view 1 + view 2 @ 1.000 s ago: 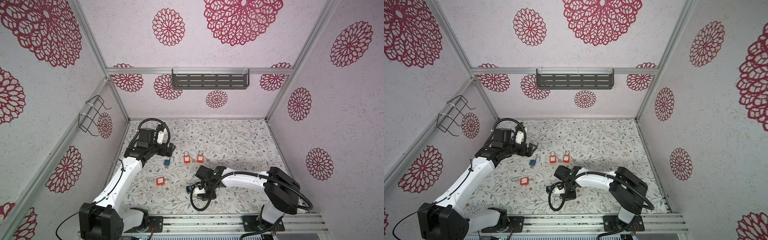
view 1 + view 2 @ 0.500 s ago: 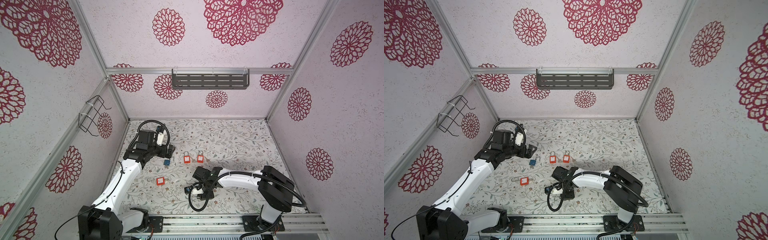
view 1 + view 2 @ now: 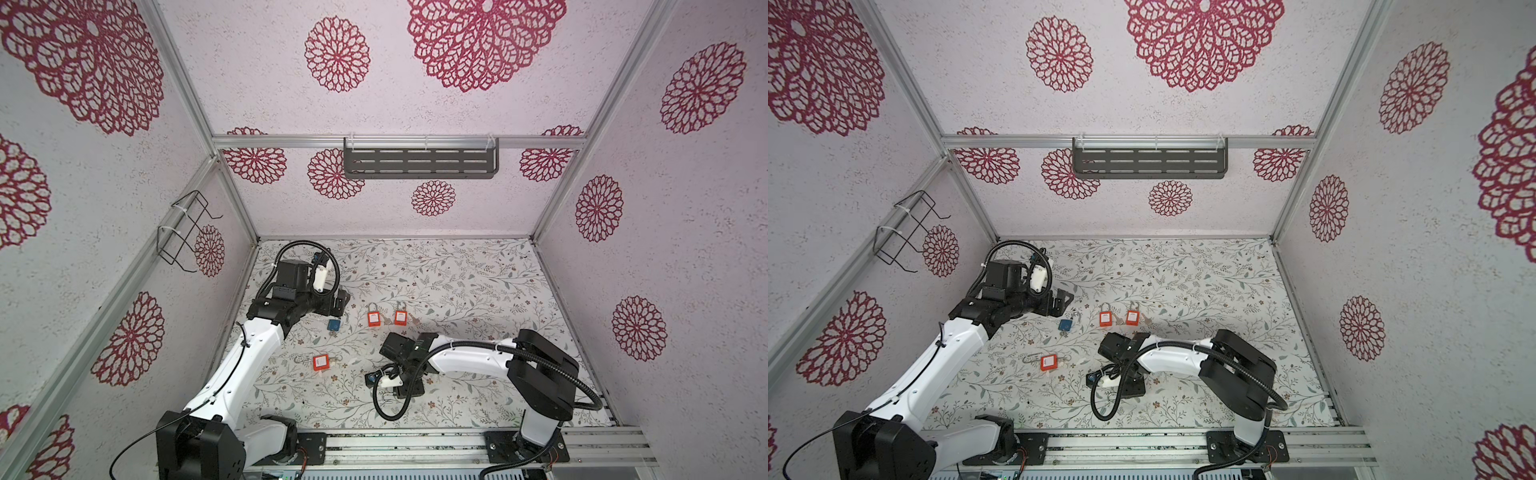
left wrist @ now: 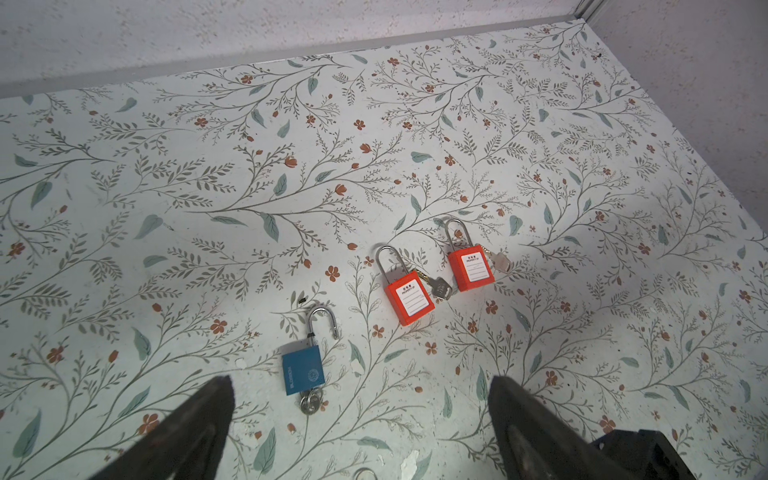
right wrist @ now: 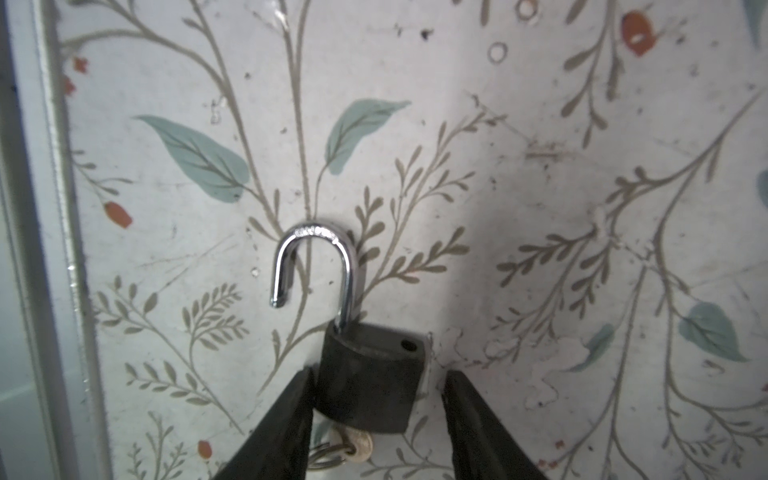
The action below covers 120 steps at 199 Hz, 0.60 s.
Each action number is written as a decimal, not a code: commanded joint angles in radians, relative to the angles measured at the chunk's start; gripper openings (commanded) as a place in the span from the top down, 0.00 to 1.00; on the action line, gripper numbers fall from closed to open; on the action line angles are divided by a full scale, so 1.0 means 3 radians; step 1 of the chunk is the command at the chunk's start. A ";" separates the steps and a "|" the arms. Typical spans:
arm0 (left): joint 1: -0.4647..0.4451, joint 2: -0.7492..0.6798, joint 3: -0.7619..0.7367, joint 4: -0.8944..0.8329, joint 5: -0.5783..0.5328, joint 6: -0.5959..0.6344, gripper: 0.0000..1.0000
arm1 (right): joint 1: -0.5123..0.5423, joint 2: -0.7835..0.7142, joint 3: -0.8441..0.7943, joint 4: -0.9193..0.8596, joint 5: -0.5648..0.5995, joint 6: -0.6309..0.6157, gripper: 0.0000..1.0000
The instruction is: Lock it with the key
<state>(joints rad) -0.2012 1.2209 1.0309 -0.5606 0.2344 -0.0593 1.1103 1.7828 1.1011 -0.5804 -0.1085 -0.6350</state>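
The floral tabletop [image 3: 457, 270] is walled on three sides and railed in front. Near that rail, the open-shackled black padlock [image 5: 370, 382], key [image 5: 359, 448] at its base, is straddled by the right gripper [image 5: 380, 376], jaws apart. The left gripper [image 4: 359, 382] is spread wide by the blue padlock [image 4: 302, 370].

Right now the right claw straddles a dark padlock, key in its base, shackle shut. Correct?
No, the shackle is open. In the right wrist view the dark padlock has its shackle raised, the free end standing clear of the body. The rest stands: the right claw straddles it, with the key in its base.
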 commanded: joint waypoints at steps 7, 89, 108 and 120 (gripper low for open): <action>-0.0004 -0.0071 -0.0054 0.0053 -0.0033 0.0038 0.00 | -0.0047 0.0098 0.0067 0.0082 0.0329 0.0106 0.48; -0.0004 -0.0015 -0.0090 0.0081 -0.0076 0.0026 0.00 | -0.0096 0.0029 0.0016 0.0085 0.0139 -0.0183 0.48; -0.0004 -0.0005 -0.0094 0.0082 -0.0081 0.0029 0.00 | -0.0096 0.0071 0.0070 0.0011 0.0093 -0.0292 0.47; -0.0004 -0.0005 -0.0102 0.0084 -0.0093 0.0032 0.00 | -0.0106 0.0095 0.0105 -0.0037 0.0061 -0.0359 0.47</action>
<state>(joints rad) -0.2012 1.2217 1.0142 -0.5587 0.2153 -0.0589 1.0954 1.7935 1.1164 -0.5762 -0.1055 -0.6682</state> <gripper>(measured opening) 0.998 0.526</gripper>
